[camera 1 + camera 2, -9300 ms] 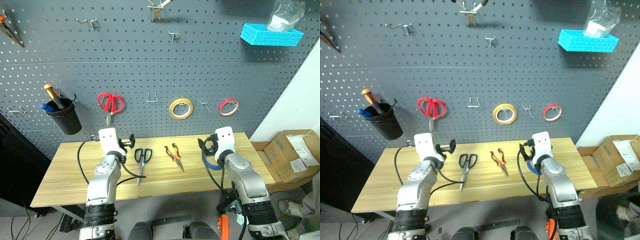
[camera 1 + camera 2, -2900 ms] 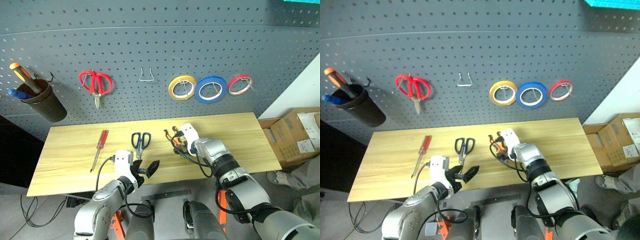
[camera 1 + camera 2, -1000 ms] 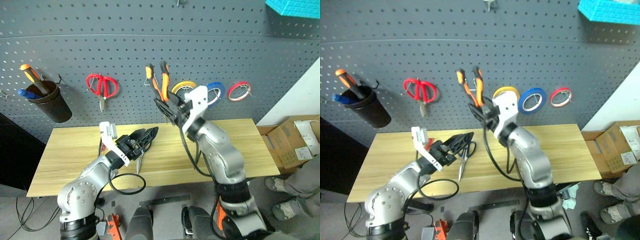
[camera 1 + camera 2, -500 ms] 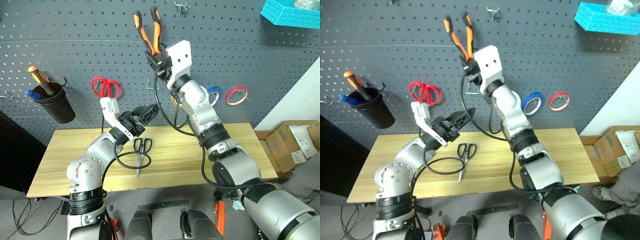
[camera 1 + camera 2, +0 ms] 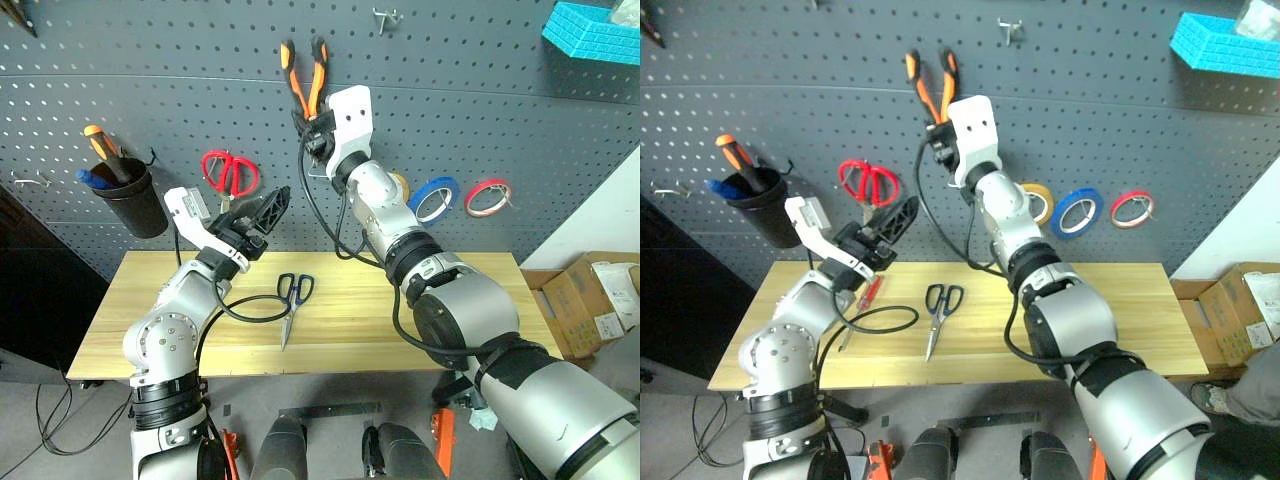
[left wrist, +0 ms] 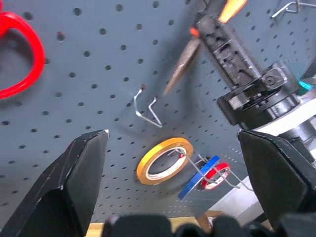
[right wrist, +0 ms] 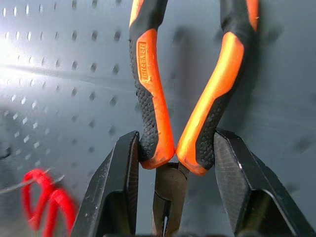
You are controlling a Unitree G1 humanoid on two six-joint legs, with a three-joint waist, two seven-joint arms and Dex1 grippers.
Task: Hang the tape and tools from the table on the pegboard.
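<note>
Dark grey pegboard is filling the far wall, already carrying the blue tape on a hook at the right. Below it, the wooden surface is still bearing the dark-blue-handled scissors and the red-handled screwdriver. The right gripper is holding the pliers up against the board, jaws clamped on the handles near the pivot, apparently not yet hooked. The left gripper is hovering with jaws spread wide, empty.
</note>
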